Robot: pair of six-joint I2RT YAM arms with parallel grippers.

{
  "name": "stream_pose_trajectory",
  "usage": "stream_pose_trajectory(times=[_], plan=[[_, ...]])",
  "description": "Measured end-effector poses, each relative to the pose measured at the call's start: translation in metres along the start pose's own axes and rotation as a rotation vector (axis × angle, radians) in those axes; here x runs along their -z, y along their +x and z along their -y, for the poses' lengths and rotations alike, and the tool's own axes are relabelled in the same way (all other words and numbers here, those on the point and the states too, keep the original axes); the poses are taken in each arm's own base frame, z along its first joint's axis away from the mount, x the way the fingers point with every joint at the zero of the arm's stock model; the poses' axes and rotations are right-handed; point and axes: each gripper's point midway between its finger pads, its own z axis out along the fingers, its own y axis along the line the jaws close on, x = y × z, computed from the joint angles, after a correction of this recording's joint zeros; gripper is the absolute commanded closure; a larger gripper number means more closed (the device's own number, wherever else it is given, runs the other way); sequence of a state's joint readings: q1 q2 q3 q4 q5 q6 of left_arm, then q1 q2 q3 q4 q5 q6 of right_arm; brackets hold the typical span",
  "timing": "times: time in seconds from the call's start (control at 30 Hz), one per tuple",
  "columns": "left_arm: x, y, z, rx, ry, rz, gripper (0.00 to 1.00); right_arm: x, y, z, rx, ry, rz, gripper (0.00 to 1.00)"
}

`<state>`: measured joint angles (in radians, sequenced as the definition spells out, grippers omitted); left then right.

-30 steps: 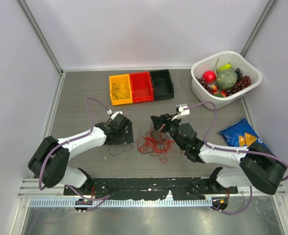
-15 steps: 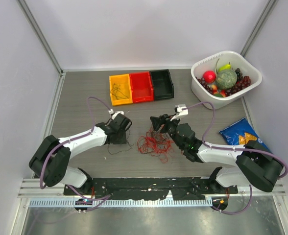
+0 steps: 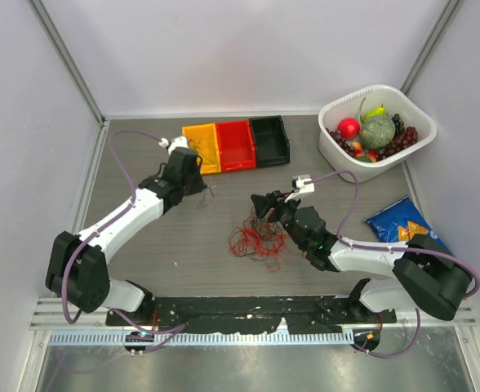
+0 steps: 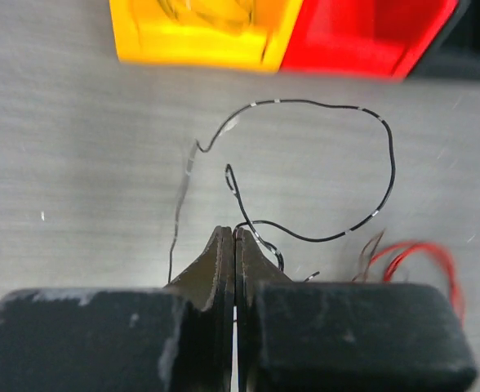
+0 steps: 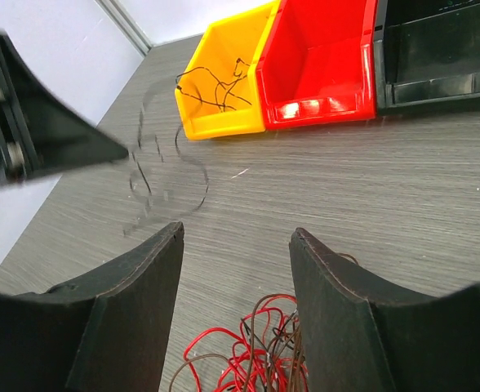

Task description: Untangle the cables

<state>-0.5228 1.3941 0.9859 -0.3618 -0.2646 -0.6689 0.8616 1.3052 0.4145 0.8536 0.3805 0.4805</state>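
Observation:
My left gripper [image 3: 197,181] hangs just in front of the yellow bin [image 3: 201,149], shut on a thin black cable [image 4: 393,163] that loops out from its tips [image 4: 234,233] and dangles over the table [image 3: 205,196]. The rest of the cables, a tangle of red and brown wires [image 3: 256,237], lie mid-table. My right gripper [image 3: 262,206] stands open at the far edge of the tangle; in the right wrist view its fingers [image 5: 236,241] straddle bare table with the wires [image 5: 260,355] just below them. The left gripper [image 5: 36,131] and its blurred cable [image 5: 166,175] show there too.
Yellow [image 5: 224,90], red [image 5: 322,65] and black [image 5: 436,49] bins stand in a row at the back; the yellow one holds several dark wires. A white tub of fruit [image 3: 376,88] sits back right, and a blue snack bag [image 3: 399,220] lies at the right.
The left gripper shut on the black cable near the front left of the tangle, then lifted and carried it back toward the yellow bin. The right arm barely moved.

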Motion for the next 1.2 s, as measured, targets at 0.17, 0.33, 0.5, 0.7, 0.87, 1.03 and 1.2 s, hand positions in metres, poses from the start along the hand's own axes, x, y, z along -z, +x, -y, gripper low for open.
stream_pose_trajectory(times=[0.17, 0.33, 0.5, 0.7, 0.87, 1.03, 1.2], plan=[[-0.034, -0.102, -0.003, 0.204, 0.079, 0.147, 1.0, 0.001, 0.001, 0.002, -0.005, 0.005, 0.001, 0.4], [-0.086, -0.126, -0.007, 0.303, 0.129, 0.122, 1.0, 0.001, 0.002, 0.003, -0.006, 0.011, 0.004, 0.41], [-0.151, -0.109, -0.008, 0.335, 0.147, 0.051, 1.0, -0.001, 0.007, 0.006, -0.007, 0.019, -0.004, 0.41], [-0.191, -0.08, -0.025, 0.305, 0.072, 0.0, 1.0, -0.003, 0.02, 0.012, 0.002, 0.036, -0.037, 0.41], [-0.194, -0.091, -0.038, 0.249, -0.002, 0.06, 1.0, -0.005, 0.034, 0.017, 0.015, 0.049, -0.071, 0.41], [-0.193, -0.103, -0.044, 0.172, -0.067, 0.106, 1.0, -0.01, 0.036, 0.014, 0.014, 0.043, -0.082, 0.41], [-0.192, -0.105, -0.05, 0.11, -0.11, 0.116, 0.84, -0.016, 0.039, 0.012, 0.016, 0.043, -0.09, 0.41]])
